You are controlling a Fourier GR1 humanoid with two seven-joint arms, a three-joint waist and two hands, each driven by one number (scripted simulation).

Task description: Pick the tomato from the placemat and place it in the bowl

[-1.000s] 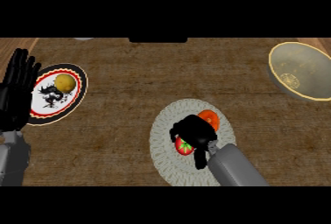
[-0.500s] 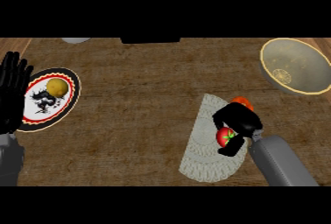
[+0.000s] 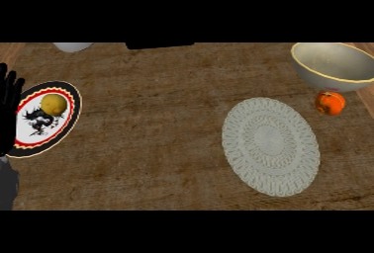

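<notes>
Only one robot hand (image 3: pixel 9 106) showing, the left, parked at the left edge with fingers straight up and relaxed, holding nothing, fingertips overlapping the rim of a patterned plate (image 3: pixel 64 126) right beside it. Yellowish round fruit (image 3: pixel 53 104) sitting on that plate, just right of the fingers. Right robot hand nowhere in view, so no telling its state. Way across the surface (image 3: pixel 157 128) from the left hand: pale round placemat (image 3: pixel 270 146) lying flat with nothing on it, and past it a cream bowl (image 3: pixel 334 65) up in the far right corner, looks empty inside. Orange fruit (image 3: pixel 330 103) resting on the surface just below the bowl, touching or nearly touching its outer wall, off the placemat. Lots of bare room between plate and placemat.
</notes>
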